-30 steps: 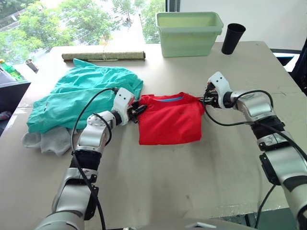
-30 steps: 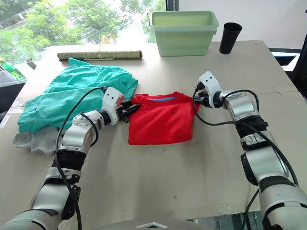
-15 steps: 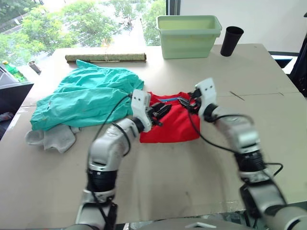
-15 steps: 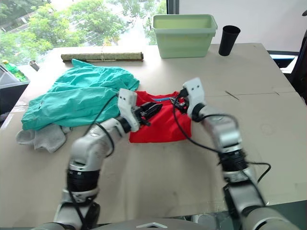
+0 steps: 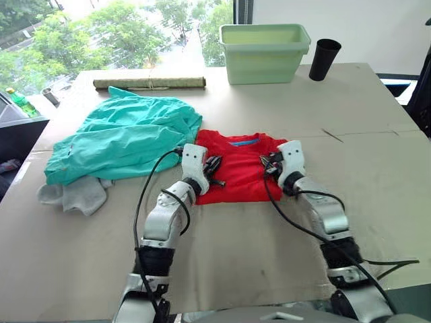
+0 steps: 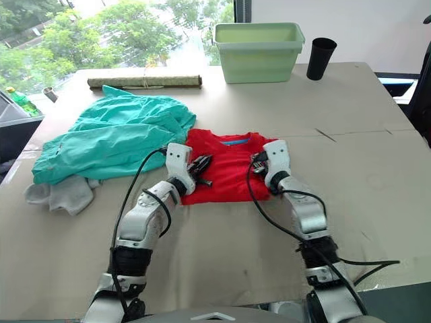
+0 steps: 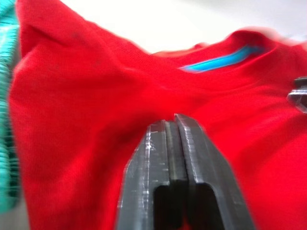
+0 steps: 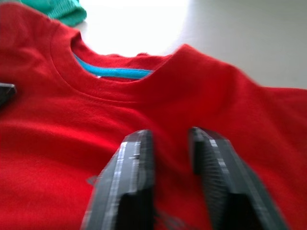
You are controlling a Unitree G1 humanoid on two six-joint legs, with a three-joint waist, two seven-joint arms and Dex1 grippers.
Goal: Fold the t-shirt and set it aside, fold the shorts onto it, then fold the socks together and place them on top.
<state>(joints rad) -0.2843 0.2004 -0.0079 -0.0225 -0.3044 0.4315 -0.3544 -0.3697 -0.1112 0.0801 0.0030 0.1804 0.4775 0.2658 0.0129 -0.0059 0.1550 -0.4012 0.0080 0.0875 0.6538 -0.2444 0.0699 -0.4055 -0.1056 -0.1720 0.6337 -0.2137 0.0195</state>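
Table (image 5: 377,134) carries everything. Shorts (image 5: 121,138) are in a loose heap on the robot's left, touching the t-shirt (image 5: 239,168), which lies mid-table already folded narrow, neck toward the far edge. Socks (image 5: 71,195) are half tucked under the near edge of the shorts. Change over the last second: both arms have swung inward from the shirt's outer side edges and pulled back toward the robot, so the pincers now sit over the near half of the shirt. My read: side folds are done and the next move is probably the lengthwise fold, then setting it aside. Left pincer (image 7: 175,143) has its fingers pressed together over the red cloth; whether a fold of fabric is pinched between them is not clear. Right pincer (image 8: 170,158) is narrowly parted, nothing between the fingers, hovering just over the shirt front. Labels: only a plain blue strip (image 8: 112,73) inside the neck, no readable writing or brand anywhere.
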